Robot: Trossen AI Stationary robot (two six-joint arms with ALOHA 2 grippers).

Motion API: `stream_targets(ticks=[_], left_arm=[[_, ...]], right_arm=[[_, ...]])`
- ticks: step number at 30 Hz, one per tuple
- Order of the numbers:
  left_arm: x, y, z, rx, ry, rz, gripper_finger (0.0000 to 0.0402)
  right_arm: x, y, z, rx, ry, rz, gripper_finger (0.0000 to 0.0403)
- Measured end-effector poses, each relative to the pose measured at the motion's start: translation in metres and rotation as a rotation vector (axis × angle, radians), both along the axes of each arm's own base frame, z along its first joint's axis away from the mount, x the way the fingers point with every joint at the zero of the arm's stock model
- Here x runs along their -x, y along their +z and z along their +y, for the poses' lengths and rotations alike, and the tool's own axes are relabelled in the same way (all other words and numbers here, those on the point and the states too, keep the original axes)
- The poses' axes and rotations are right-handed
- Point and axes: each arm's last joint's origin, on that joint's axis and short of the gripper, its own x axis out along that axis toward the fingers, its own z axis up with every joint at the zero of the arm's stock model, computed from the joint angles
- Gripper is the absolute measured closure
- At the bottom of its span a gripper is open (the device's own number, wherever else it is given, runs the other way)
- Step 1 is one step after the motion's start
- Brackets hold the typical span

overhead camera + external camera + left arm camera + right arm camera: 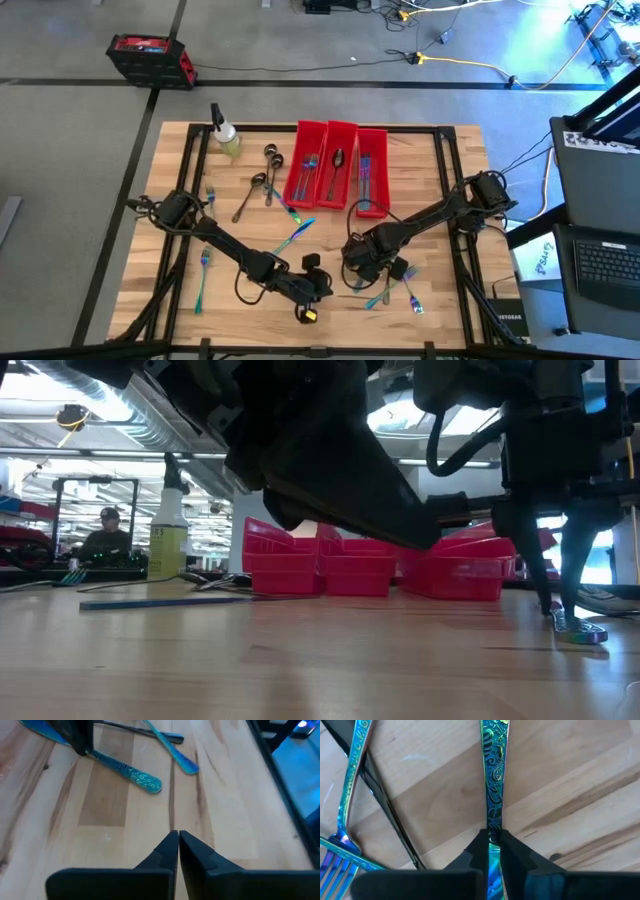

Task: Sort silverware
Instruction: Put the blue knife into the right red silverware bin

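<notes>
The right gripper (492, 851) is clamping an iridescent utensil handle (493, 780) running straight ahead along its fingers on the table's near-right area, while the left gripper (178, 851) is sitting closed and empty.

A lab: floor cables (470, 62), ceiling ducts (130, 420), a laptop (608, 265).

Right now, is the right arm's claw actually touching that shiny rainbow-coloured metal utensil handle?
Touching. The right wrist view shows the right gripper with its jaws shut on the iridescent metal handle, pinching it between both dark tips.
</notes>
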Motion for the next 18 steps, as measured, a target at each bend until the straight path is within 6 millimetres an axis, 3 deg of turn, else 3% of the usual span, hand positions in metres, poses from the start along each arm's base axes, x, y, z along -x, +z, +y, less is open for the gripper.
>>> stream_targets(ticks=[18], left_arm=[[-0.001,0.001,0.0,0.016,-0.015,-0.005,0.0402]], right_arm=[[-0.008,0.012,0.0,-0.01,-0.007,-0.032,0.0394]])
